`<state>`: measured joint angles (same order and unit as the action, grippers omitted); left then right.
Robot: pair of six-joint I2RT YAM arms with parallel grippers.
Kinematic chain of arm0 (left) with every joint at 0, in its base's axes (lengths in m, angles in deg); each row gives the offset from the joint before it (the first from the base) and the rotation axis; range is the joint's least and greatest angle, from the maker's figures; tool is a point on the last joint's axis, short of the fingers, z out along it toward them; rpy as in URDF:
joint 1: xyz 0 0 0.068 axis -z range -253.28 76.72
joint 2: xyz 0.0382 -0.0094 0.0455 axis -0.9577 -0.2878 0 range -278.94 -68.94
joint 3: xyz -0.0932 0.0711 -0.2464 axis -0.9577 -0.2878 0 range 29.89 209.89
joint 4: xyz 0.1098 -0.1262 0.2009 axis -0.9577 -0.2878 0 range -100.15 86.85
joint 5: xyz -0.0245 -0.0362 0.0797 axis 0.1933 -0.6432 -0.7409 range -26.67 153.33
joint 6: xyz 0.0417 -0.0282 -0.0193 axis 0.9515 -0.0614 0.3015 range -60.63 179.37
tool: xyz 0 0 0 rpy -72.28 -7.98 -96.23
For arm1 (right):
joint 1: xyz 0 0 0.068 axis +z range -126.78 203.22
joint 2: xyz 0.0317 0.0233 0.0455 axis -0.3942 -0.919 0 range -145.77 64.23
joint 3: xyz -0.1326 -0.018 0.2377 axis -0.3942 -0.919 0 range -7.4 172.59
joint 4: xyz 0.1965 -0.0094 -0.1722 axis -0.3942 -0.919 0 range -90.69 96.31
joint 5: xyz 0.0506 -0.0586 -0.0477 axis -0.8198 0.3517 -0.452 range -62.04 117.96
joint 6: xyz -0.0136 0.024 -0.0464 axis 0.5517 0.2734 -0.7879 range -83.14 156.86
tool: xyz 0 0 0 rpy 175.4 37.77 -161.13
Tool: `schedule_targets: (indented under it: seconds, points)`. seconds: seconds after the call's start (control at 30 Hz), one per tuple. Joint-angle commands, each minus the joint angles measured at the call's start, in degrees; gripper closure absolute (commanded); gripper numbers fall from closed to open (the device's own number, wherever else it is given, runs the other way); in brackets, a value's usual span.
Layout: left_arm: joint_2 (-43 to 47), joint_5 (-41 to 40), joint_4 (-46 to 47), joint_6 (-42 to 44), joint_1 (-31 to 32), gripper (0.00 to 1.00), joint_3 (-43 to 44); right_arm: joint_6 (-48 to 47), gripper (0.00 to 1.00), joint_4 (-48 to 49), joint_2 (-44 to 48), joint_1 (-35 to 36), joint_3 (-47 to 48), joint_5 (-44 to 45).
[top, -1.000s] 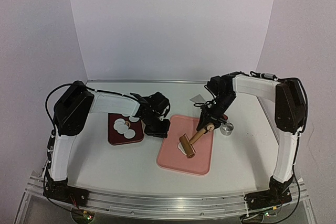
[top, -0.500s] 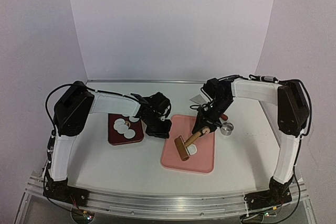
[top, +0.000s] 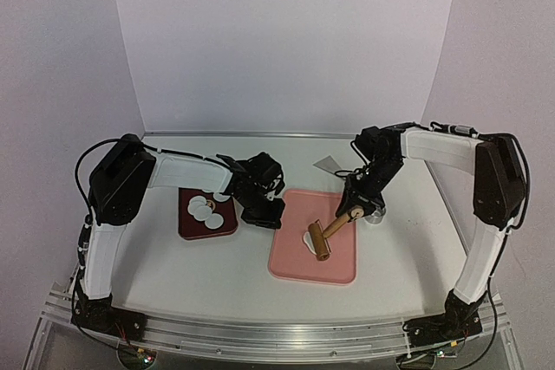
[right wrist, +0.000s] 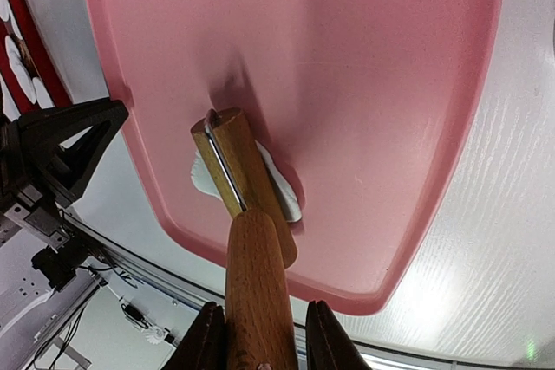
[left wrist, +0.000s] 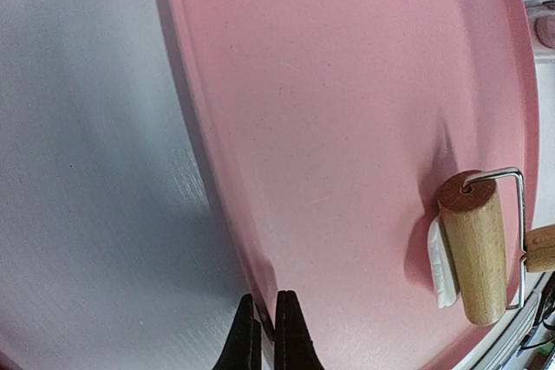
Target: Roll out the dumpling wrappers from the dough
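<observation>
Right tool (right wrist: 264, 335) grips the rolling pin (right wrist: 256, 181) on the dough (right wrist: 201, 181) (left tool (left wrist: 266, 335) pinched shut)

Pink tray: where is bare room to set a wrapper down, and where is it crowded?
Bare: the near strip of the pink tray, between the roller and the near rim, and the far strip left of its handle. Crowded: the middle, where the roller sits on the dough; the left rim by the left gripper; the far-right side under the right gripper.
</observation>
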<state>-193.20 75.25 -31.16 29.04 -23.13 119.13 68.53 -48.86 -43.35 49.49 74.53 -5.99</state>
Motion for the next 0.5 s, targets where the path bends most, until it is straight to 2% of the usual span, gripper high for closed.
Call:
schedule_targets:
  seconds: [0.0,0.27,0.47]
  points:
    - [0.60,1.10,-0.86,4.36,-0.14,1.00,1.09,1.67,1.00,-3.43,-2.91,-0.38,-4.68,18.25]
    - [-0.10,4.03,-0.53,7.99,-0.14,1.00,1.36,7.11,1.00,0.73,-7.90,4.37,-4.06,17.38]
    - [0.51,4.64,0.13,9.81,-0.14,1.00,0.23,9.02,1.00,1.62,-6.36,4.62,-5.62,19.34]
